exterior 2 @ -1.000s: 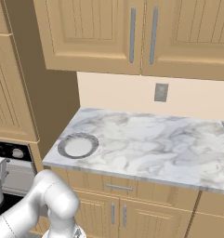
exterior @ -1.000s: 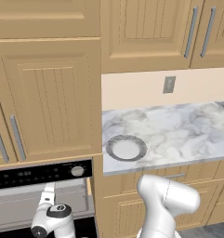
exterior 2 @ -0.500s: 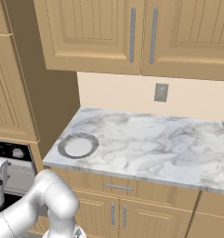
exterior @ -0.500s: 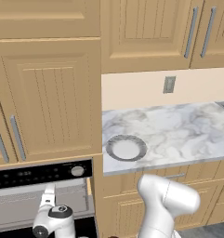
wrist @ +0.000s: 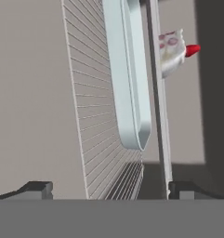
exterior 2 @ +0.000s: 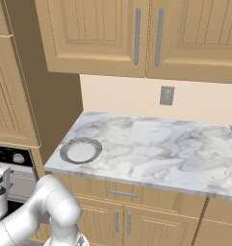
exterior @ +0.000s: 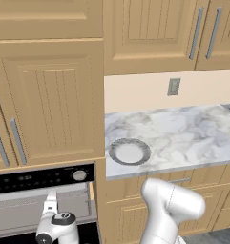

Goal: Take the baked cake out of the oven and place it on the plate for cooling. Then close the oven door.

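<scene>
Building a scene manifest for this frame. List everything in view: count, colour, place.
plate: 1, grey rim and white centre, on the counter's near left corner.
counter: 1, grey-white marble, right of the oven.
baked cake: 1, pale with red topping, inside the oven, seen in the hand view.
tray: 1, pale grey, on the wire rack inside the oven.
oven: 1, black control panel with a silver knob, lower left.
wall outlet: 1, grey, on the beige wall above the counter.
cabinets: several, light wood with silver handles, above and below the counter.
end effector: 1, dark tips, open, inside the oven.
</scene>
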